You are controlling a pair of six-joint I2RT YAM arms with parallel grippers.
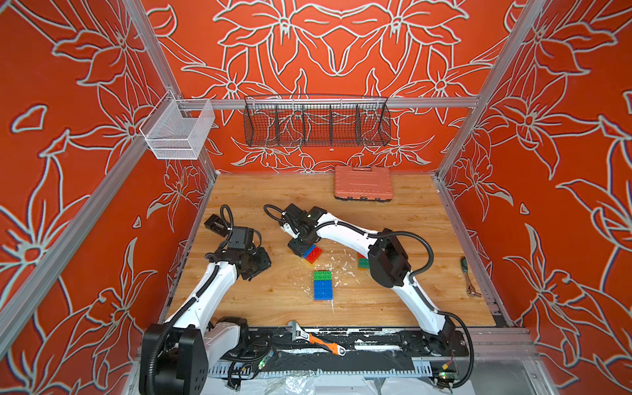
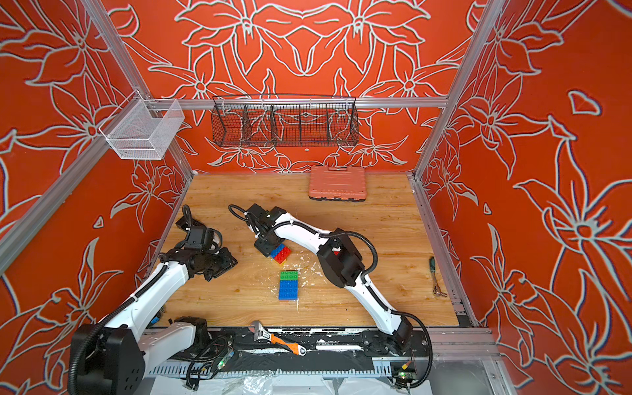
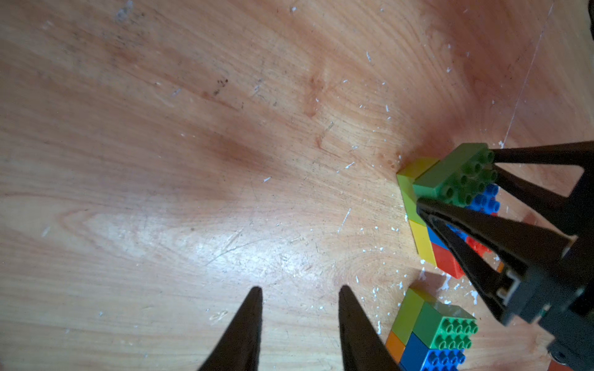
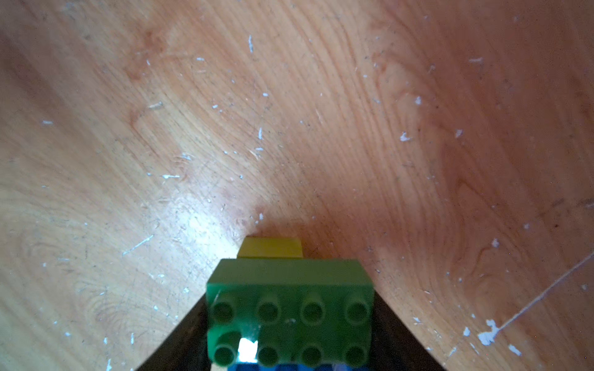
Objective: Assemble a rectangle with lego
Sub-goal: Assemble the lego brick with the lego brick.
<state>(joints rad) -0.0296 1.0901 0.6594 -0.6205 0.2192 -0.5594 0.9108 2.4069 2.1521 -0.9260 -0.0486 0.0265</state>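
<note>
1. Green brick (image 4: pixel 289 308): chunky, with eight round bumps in two rows, pinched at both ends by the right end effector (image 3: pixel 454 176).
2. Right on or just over a small pile (image 1: pixel 314 254) of blue, red, yellow and lime bricks, near the middle of the bench (image 1: pixel 427 212); cannot tell if pressed down.
3. Second block (image 1: pixel 323 285) at 6 o'clock from that pile, close but not touching: green and blue on top, lime and orange underneath.
4. Left end effector (image 3: pixel 300 305) at 9 o'clock from the pile, fingers a little apart, holding nothing.
5. White crumbs (image 1: pixel 342 265) all around the bricks.
</note>
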